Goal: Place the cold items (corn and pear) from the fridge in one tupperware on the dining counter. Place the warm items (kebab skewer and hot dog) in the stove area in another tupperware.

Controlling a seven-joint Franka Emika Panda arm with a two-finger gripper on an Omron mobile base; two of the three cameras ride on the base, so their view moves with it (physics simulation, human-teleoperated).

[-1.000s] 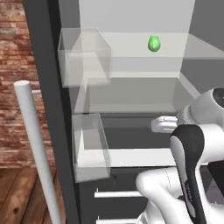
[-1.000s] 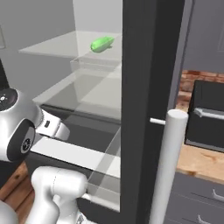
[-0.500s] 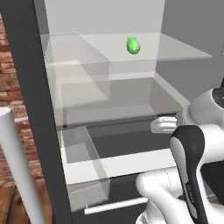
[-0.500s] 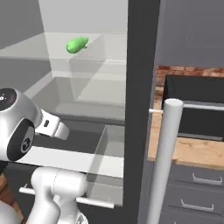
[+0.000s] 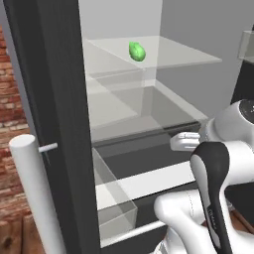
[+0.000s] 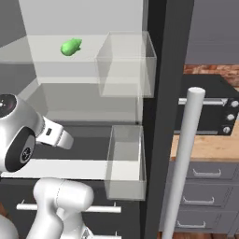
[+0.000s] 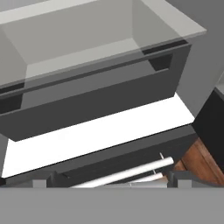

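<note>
The fridge [image 5: 54,99] stands open in front of me, white inside with clear glass shelves. The corn [image 5: 137,51], a bright green cob, lies on an upper glass shelf [image 5: 188,54] and also shows at the upper left of the right base view [image 6: 71,47]. My hand [image 5: 184,141] is held out low toward the dark drawer level, well below the corn. In the hand view my gripper [image 7: 111,183] is open with nothing between its fingertips [image 7: 43,183], facing a dark drawer front [image 7: 96,103]. The pear, kebab skewer, hot dog, tupperware and dining counter are out of view.
Silver bar handles [image 5: 34,193] [image 6: 184,158] rise close on both sides. Clear door bins [image 6: 125,63] [image 6: 125,163] hang on the right door [image 6: 161,93]. A dark appliance with knobs [image 6: 210,109] sits on a wooden counter over grey drawers [image 6: 205,191]. Brick wall [image 5: 15,124] at left.
Both base views have shifted sideways across the fridge, so the camera has moved with the base. The arm keeps the same pose and the corn stays on its shelf.
</note>
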